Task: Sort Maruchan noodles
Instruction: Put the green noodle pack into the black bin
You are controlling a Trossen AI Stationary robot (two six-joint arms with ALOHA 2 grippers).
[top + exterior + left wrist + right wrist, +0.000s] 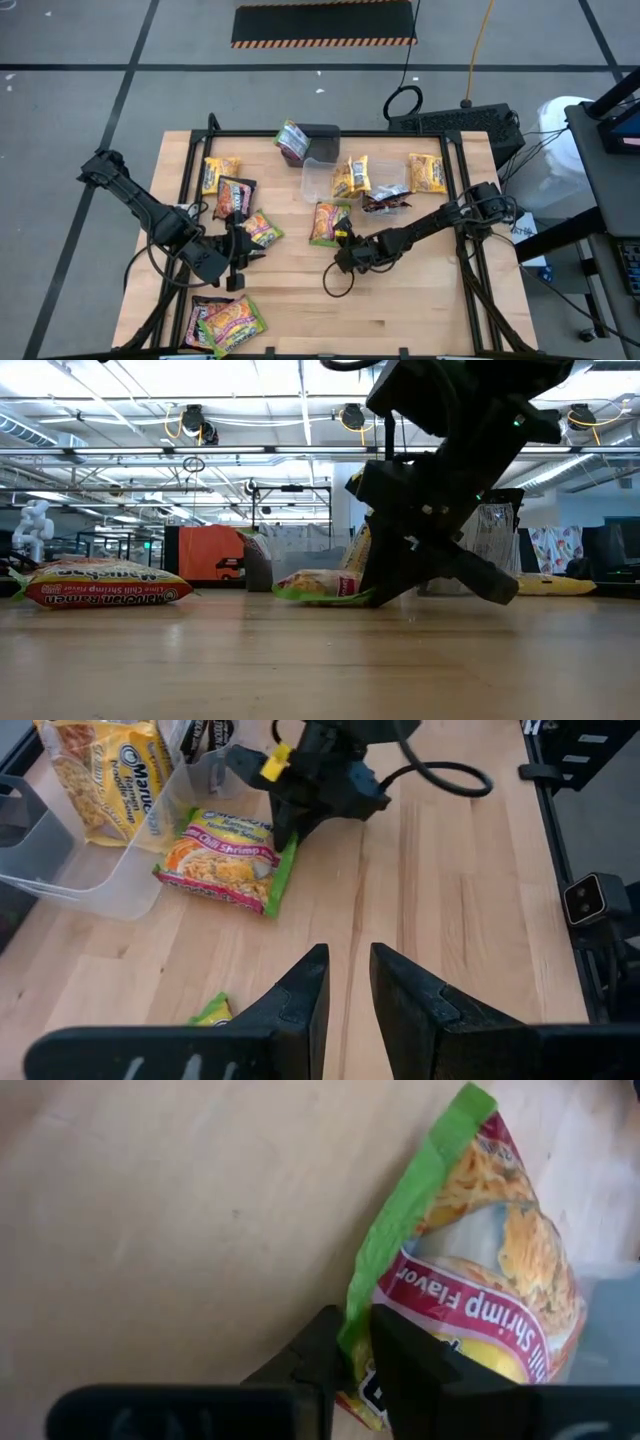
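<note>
Centre of the high view: right gripper (345,250) pinches the green-edged crinkly plastic shrimp ramen packet (329,222) by its edge, ready for lifting; left gripper (236,262) waits parted.

Clear plastic tub (318,178), dark box (322,132), wooden table (420,300)

Glossy crinkled plastic noodle packet (470,1270); matt pale wood table (420,300); clear plastic tub (90,870).

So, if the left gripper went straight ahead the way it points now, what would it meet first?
Probably bare table first; the left gripper points across open wood. Farther on, the right gripper sits at the green-edged noodle packet, slightly to one side. Depth is hard to judge.
</note>
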